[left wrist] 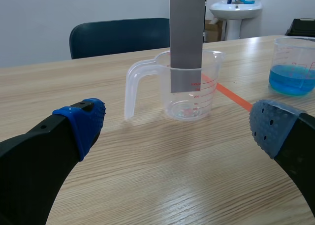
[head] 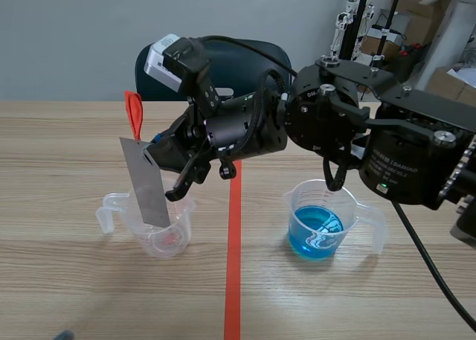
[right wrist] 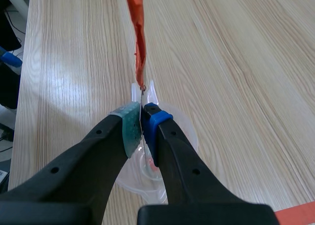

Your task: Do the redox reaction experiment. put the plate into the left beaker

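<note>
A grey metal plate (head: pixel 146 180) with an orange-red strip (head: pixel 134 115) tied to its upper end hangs nearly upright. Its lower end is inside the clear left beaker (head: pixel 152 232), above the beaker's bottom. My right gripper (head: pixel 158 160), reaching across from the right, is shut on the plate's upper part. In the right wrist view the pads (right wrist: pixel 129 126) pinch the thin plate edge-on over the beaker (right wrist: pixel 184 129), with the strip (right wrist: pixel 139 38) ahead. My left gripper (left wrist: pixel 179 125) is open and low over the table, a short way before the beaker (left wrist: pixel 189 94) and plate (left wrist: pixel 187 38).
A second clear beaker (head: pixel 320 225) holding blue liquid stands right of the orange-red tape line (head: pixel 234 265). It also shows in the left wrist view as the blue-liquid beaker (left wrist: pixel 295 67). A dark chair (head: pixel 223 61) stands behind the table.
</note>
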`<state>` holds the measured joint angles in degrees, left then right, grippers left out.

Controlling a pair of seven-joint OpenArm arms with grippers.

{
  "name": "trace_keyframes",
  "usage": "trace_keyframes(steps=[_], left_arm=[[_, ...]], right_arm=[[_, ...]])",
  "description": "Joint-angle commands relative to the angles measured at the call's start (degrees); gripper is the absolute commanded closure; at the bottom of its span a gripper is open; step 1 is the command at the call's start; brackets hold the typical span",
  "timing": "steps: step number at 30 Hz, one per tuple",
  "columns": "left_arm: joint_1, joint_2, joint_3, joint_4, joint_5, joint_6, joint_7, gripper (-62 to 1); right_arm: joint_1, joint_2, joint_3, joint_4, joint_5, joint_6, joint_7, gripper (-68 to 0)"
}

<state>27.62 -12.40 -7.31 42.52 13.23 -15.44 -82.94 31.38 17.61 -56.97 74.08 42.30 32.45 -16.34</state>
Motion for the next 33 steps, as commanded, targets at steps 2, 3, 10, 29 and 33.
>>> trace_keyframes(steps=[2, 3, 10, 29, 33], left_arm=[[0.0, 0.0, -0.4, 0.9, -0.5, -0.1, 0.0, -61.9], [0.0, 0.0, -0.4, 0.9, -0.5, -0.1, 0.2, -61.9], [0.0, 0.0, -0.4, 0.9, -0.5, -0.1, 0.2, -61.9], [0.0, 0.0, -0.4, 0.9, -0.5, -0.1, 0.2, -61.9], [0.0, 0.0, -0.4, 0.9, -0.5, -0.1, 0.2, -61.9]], right_arm=[[0.7, -0.9, 0.2, -0.6, 0.1, 0.2, 1.3, -0.6], [0.7, -1.0, 0.0, -1.0, 0.1, 0.2, 1.3, -0.6], [0.7, -1.1, -0.1, -2.9, -2.9, 0.2, 4.4, -0.6], [0.0, -2.4, -2.4, -5.2, -11.1, 0.1, 9.9, -0.6], [-0.3, -2.8, -2.4, -6.1, -12.4, 0.2, 10.8, -0.6]])
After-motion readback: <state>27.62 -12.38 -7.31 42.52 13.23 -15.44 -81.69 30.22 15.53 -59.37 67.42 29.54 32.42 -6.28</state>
